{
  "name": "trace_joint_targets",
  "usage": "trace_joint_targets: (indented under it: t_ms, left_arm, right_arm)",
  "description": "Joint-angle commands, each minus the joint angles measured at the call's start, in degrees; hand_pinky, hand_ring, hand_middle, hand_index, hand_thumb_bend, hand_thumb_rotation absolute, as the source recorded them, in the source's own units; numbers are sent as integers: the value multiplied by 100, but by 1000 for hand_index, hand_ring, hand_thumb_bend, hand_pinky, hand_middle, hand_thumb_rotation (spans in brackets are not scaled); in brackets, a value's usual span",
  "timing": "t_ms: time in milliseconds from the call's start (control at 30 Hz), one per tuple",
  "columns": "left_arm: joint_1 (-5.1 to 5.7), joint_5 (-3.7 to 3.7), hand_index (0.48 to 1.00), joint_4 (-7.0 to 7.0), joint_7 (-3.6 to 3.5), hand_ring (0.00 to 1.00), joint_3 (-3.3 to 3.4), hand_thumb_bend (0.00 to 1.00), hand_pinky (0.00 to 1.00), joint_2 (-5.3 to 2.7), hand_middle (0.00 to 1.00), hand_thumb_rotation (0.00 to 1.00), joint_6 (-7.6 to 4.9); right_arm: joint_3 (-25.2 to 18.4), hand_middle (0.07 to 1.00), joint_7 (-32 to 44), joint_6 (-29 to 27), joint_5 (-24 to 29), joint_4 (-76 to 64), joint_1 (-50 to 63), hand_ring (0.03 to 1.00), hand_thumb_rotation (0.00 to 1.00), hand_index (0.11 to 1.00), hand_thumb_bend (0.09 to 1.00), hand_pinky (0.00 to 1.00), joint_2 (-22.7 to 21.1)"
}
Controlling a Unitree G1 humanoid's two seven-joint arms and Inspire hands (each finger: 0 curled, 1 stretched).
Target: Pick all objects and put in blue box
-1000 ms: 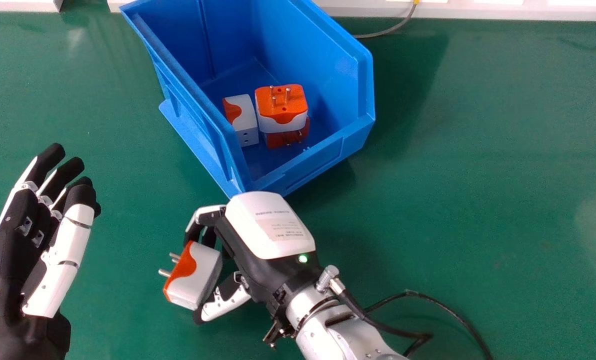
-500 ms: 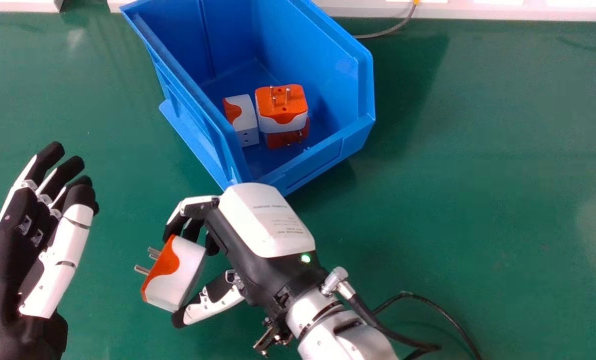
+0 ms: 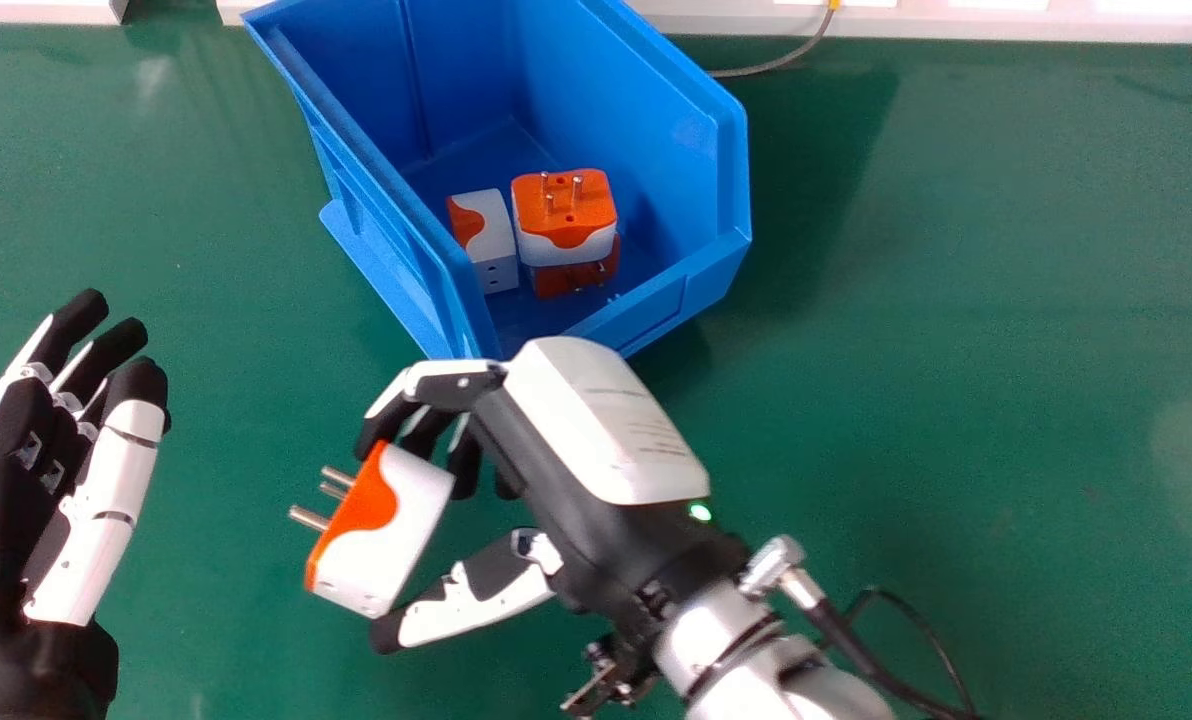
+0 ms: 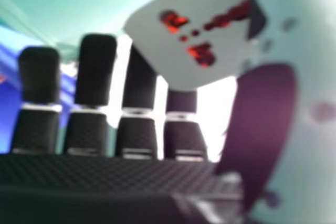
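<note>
Black-and-white left hand (image 3: 56, 500): waiting at the left edge of the head view, its fingers reaching out nearly straight and grasping nothing.
Held adapter (image 3: 386, 530): hanging at a tilt between thumb and fingers on the near side of the box, its prongs pointing leftward, away from the box; in the right hand view its socket face is showing.
Boxed adapters: a white-and-orange adapter (image 3: 491, 235) is sitting on the left, and just beside it an orange-topped adapter (image 3: 564, 220) is resting over a red adapter (image 3: 566, 282), prongs pointing up.
Right hand (image 3: 546, 480): pinching the held adapter, the back of the hand facing the head camera.
Blue box (image 3: 656, 308): lying beyond the held adapter and to its right, its long axis running from far left to near right. The coming move is likely depending on this: lifting forward and rightward, clearing the near wall, then releasing.
</note>
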Motion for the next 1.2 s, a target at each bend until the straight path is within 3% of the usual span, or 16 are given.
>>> trace_joint_targets:
  t_ms: [0,133,233,367,467,667,833,967,1167]
  left_arm:
    - [-1,31,863,-165,19,846,67,482,814,59,852,512,-4]
    - [-36,-20,858,-182,7,842,88,494,808,49,847,518,55]
    - [-65,-63,854,-161,-33,838,108,502,803,57,845,517,48]
    - [-90,4,853,-119,-27,836,107,500,799,66,844,515,31]
    - [-88,60,851,-187,8,836,87,503,799,59,842,513,74]
    - [-73,80,846,-255,15,831,77,513,796,64,837,516,133]
    - [-154,97,846,-164,-4,831,69,508,799,33,835,515,51]
    - [-156,136,843,-188,20,828,67,516,794,34,834,511,128]
    - [-183,119,838,-118,-37,827,90,529,798,47,832,514,52]
  right_arm:
    - [-105,502,-43,-131,-35,-499,189,406,0,541,489,299,-60]
    - [-316,501,-244,-446,-199,-885,526,406,0,545,488,296,-368]
    - [-611,487,-358,-762,-1,-1102,820,396,0,547,487,293,-577]
    - [-969,480,-283,-858,101,-1435,1161,389,0,552,486,292,-694]
    - [-1199,478,-315,-906,127,-1581,1293,387,0,555,485,290,-695]
    - [-1625,474,-387,-1029,72,-1769,1320,381,0,560,484,289,-671]
    - [-1970,470,-470,-1116,132,-1658,1010,376,0,560,485,297,-553]
    - [-2151,477,-456,-1083,138,-1487,645,377,0,561,485,294,-471]
    - [-2262,484,-520,-1078,13,-1088,-39,381,0,565,484,290,-344]
